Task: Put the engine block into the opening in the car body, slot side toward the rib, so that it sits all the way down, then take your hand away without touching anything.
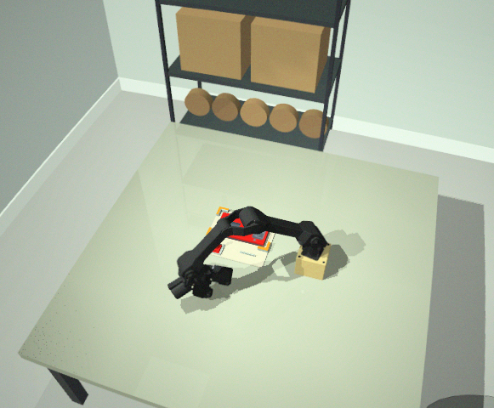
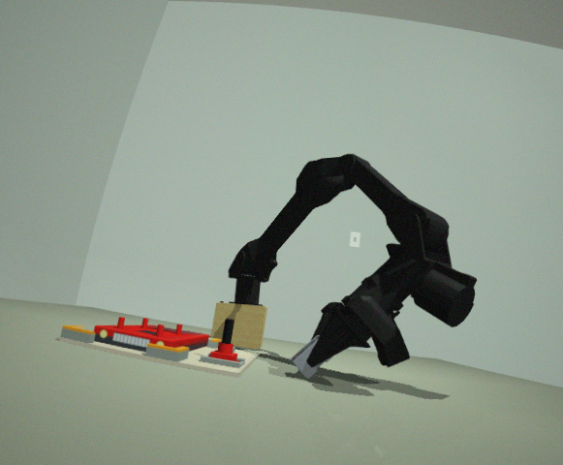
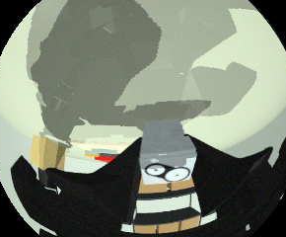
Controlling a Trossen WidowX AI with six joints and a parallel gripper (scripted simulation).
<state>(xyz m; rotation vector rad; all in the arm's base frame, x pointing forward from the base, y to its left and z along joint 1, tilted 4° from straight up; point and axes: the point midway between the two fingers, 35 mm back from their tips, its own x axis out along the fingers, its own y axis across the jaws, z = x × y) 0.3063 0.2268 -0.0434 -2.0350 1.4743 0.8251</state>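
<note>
The grey engine block [image 2: 305,361] [image 3: 169,144] is held tilted between the fingertips, low over or at the table; contact is unclear. Its end with two dark-ringed white circles shows in the wrist view. My gripper [image 2: 312,352] is shut on it and leans down, off to the right of the board in the exterior view. The red car body [image 1: 249,240] [image 2: 171,339] lies flat on the pale board [image 1: 242,258] [image 2: 196,360] between orange-and-grey corner pieces. The arm hides part of the car body in the top view. The slot side and rib cannot be made out.
A red piece with a black post [image 2: 225,351] stands on the board, on the side nearer my gripper. Several short red pegs rise from the car body. The arm's wooden base block [image 1: 310,268] [image 2: 248,325] [image 3: 48,153] stands beside the board.
</note>
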